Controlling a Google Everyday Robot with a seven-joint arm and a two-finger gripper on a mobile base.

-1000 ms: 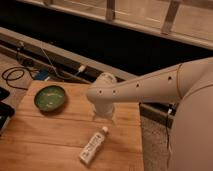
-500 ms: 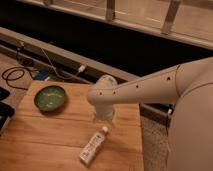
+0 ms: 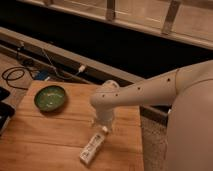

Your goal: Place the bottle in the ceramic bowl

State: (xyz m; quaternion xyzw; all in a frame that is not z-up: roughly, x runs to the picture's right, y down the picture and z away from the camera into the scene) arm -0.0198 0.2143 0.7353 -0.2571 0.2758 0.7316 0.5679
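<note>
Lowered slightly, the gripper [image 3: 103, 123] now sits just over the white cap of the slim pale bottle [image 3: 93, 147], lying label-up on the tabletop [image 3: 45, 137], well apart from the green ceramic bowl [image 3: 50, 97], gripper partly open and empty

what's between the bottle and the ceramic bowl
Only bare wooden table, in the camera view; the gripper hangs just above the bottle.

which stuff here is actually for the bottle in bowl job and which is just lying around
For the job:
- bottle, lying flat on the wooden table
- ceramic bowl, far left on the table, apart from the bottle
- gripper, just above the bottle's cap end

Just lying about:
- black cable, coiled beyond the table
- dark object at the left edge
</note>
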